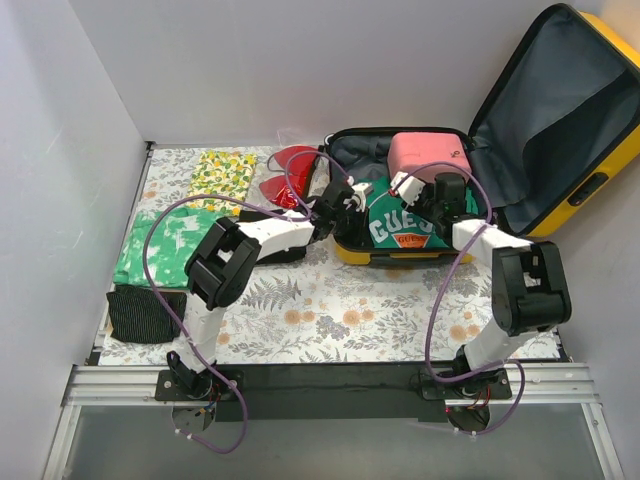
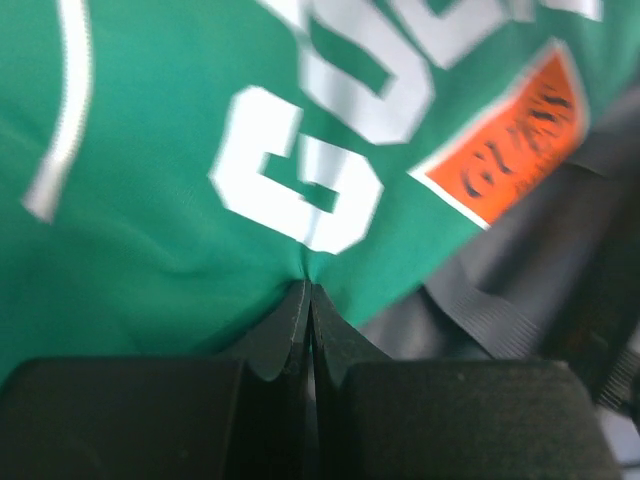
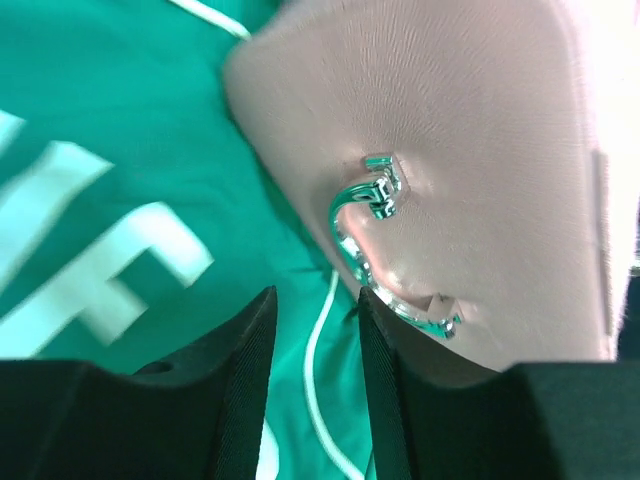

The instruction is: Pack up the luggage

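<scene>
The luggage is a yellow hard-shell suitcase lying open at the back right, with its grey-lined lid leaning up. A green shirt with white letters and an orange patch lies in its base. My left gripper is shut on a pinch of this green shirt, the fabric puckering at the left gripper's tips. My right gripper is open over the shirt. Green shirt fabric and a white cord lie in the right gripper's gap. A small pink case with a metal ring touches its right finger.
The pink case sits in the suitcase's back part. On the floral cloth to the left lie a yellow patterned cloth, a green-and-white garment, a dark ribbed cloth and red items. White walls close the back and left.
</scene>
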Robot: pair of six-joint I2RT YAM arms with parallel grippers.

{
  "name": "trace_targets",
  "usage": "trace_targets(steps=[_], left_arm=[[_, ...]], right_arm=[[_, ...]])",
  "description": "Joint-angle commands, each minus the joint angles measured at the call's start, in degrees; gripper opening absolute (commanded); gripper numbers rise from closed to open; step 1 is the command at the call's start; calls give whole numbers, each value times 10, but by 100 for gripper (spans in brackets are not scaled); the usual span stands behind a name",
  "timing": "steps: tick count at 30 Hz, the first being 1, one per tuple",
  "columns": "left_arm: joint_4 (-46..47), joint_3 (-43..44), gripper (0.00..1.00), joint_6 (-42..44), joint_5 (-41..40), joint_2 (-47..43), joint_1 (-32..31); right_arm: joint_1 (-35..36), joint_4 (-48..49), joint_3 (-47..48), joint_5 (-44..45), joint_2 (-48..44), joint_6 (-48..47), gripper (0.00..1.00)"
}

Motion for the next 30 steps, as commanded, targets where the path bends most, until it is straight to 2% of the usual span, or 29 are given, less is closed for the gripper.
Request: trace_targets(steps=[1, 2, 3, 5, 6, 9, 13, 17, 21, 24, 27, 30], left_arm=[[-7, -8, 0, 28, 71, -85, -13], [1, -11, 4, 30, 72, -97, -12], [13, -14, 17, 32, 77, -121, -9], [24, -18, 33, 30, 104, -142, 3], [35, -19, 44, 27, 112, -152, 10], [53, -15, 58, 7, 129, -182, 66], [19, 33, 61, 30, 119, -157, 164], [-25, 71, 61, 84, 77, -112, 242], [-87, 82, 62, 168, 83, -94, 270], [-104, 37, 66, 230, 90, -118, 274], [-110, -6, 70, 254, 109, -145, 282], [-123, -6, 72, 265, 101, -148, 303]], right_arm=[[8, -85, 26, -80, -71, 34, 46], [11, -97, 31, -88, -83, 49, 48], [12, -106, 41, -91, -105, 64, 50], [14, -134, 58, -103, -126, 113, 55], [14, -140, 65, -103, -131, 126, 56], [14, -180, 105, -96, -144, 182, 61], [14, -234, 153, -87, -162, 250, 81], [15, -297, 193, -95, -163, 308, 92], [15, -357, 205, -144, -172, 332, 93], [15, -409, 194, -151, -175, 329, 91], [16, -429, 168, -153, -181, 313, 89], [16, -437, 156, -154, -191, 311, 90]])
